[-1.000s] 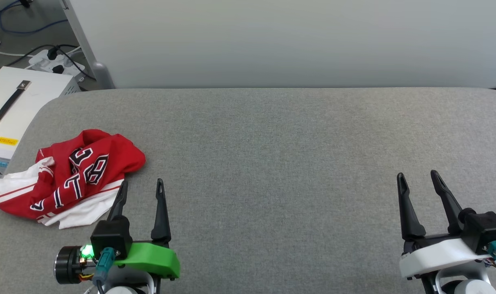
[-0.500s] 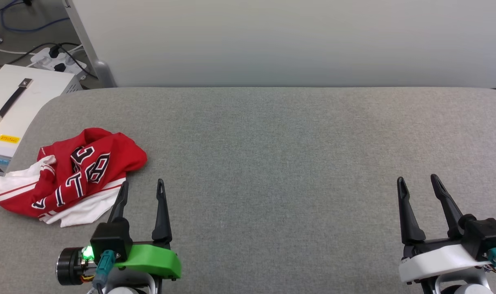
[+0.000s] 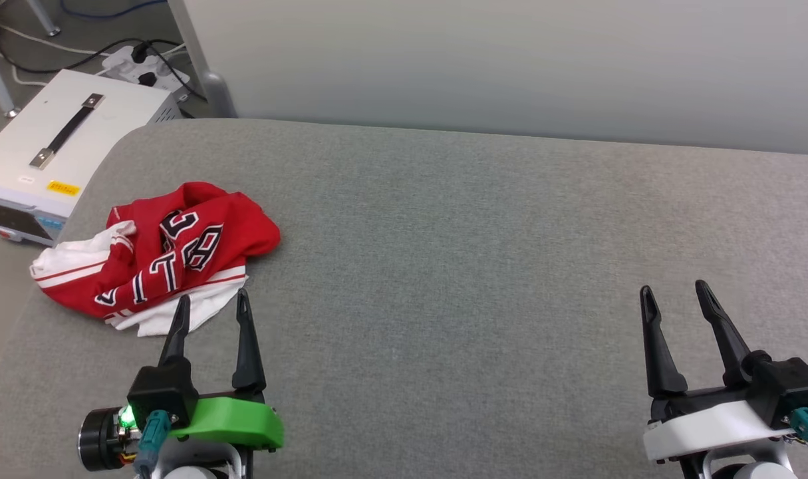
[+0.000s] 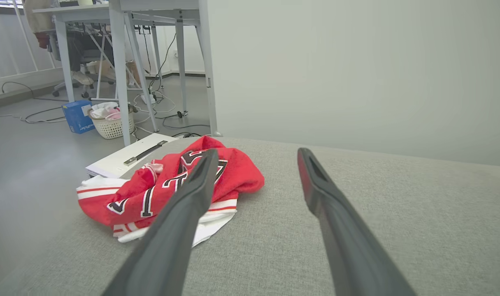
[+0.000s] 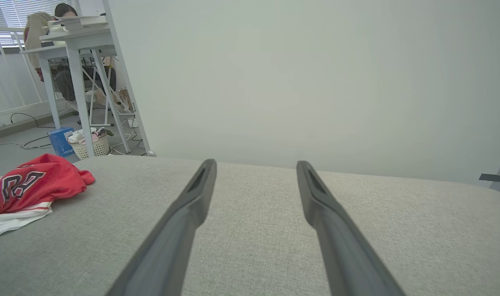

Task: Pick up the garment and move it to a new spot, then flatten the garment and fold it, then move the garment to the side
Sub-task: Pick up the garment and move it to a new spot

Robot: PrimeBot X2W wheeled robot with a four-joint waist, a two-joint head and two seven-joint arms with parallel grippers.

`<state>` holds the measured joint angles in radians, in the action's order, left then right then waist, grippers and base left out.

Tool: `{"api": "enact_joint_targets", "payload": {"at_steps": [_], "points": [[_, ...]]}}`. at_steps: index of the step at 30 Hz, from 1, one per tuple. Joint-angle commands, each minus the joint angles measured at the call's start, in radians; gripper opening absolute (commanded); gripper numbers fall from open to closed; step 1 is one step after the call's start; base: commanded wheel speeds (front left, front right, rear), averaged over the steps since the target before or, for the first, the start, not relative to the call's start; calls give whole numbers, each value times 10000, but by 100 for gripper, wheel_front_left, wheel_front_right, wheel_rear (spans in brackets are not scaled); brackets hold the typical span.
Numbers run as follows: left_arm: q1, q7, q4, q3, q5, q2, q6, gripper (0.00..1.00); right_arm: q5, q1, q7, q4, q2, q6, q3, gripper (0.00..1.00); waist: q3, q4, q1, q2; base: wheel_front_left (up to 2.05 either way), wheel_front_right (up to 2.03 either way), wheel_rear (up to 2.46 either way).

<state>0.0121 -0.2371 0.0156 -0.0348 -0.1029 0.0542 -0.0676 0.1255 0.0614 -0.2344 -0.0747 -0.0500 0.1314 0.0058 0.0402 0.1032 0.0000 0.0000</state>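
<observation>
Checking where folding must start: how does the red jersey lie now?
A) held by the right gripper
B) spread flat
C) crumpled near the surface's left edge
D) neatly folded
C: the garment sits bunched at the left edge of the grey surface, just ahead of the left gripper.

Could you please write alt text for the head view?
A crumpled red jersey lies at the left of the grey table. The open left hand points at its near edge; the open right hand is far right.
</observation>
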Motion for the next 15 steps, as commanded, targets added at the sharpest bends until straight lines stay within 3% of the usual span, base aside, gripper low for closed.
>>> {"api": "enact_joint_targets", "payload": {"at_steps": [1,15], "points": [[-223,-96,-6,43,-108,-37,-42,100,-104,69,-125,-97,-3,-7,12,100,187,491,0,0,0,0,0],[-268,-247,29,395,-582,-40,-159,100,-400,-62,-274,-228,-3,-7,323,100,452,2516,0,0,0,0,0]]}}
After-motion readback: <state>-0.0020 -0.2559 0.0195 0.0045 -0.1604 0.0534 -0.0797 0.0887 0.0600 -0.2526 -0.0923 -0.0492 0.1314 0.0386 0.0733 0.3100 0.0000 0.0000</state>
